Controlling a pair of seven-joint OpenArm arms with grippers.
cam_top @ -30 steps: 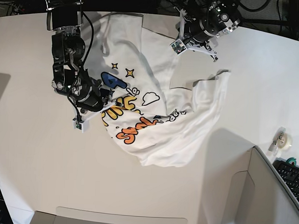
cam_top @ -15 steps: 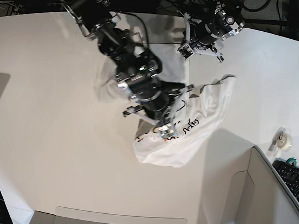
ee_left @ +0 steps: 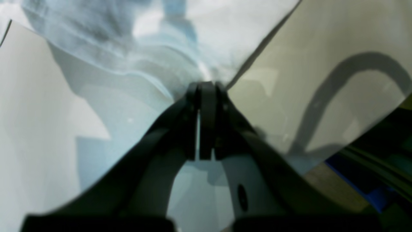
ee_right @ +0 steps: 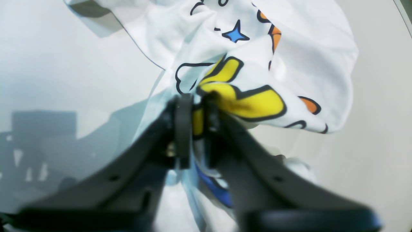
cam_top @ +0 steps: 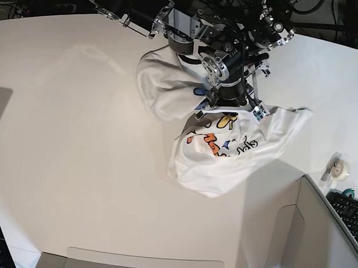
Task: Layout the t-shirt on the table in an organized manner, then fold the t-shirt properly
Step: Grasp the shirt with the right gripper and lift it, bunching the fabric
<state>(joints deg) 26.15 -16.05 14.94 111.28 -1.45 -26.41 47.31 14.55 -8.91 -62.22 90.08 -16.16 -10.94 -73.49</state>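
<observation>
The white t-shirt (cam_top: 225, 156) lies bunched right of centre on the white table (cam_top: 79, 136), its coloured print partly folded under. My right gripper (cam_top: 230, 109) has reached across over the shirt. In the right wrist view its jaws stand a little apart, with yellow-printed cloth (ee_right: 244, 103) pinched between the fingertips of the right gripper (ee_right: 196, 109). My left arm (cam_top: 271, 28) is at the back right. In the left wrist view the left gripper (ee_left: 206, 90) is shut on a plain white edge of the t-shirt (ee_left: 135, 48), well above the tabletop.
A grey box-like bin (cam_top: 322, 233) fills the front right corner. Beside it lie a roll of tape (cam_top: 341, 168) and a keyboard (cam_top: 350, 210). Cables and dark gear run along the table's back edge (cam_top: 189, 2).
My right arm has swung from the left of the table over to the right, dragging the printed part with it. The shirt has gone from spread out to bunched. The left arm has barely moved.
</observation>
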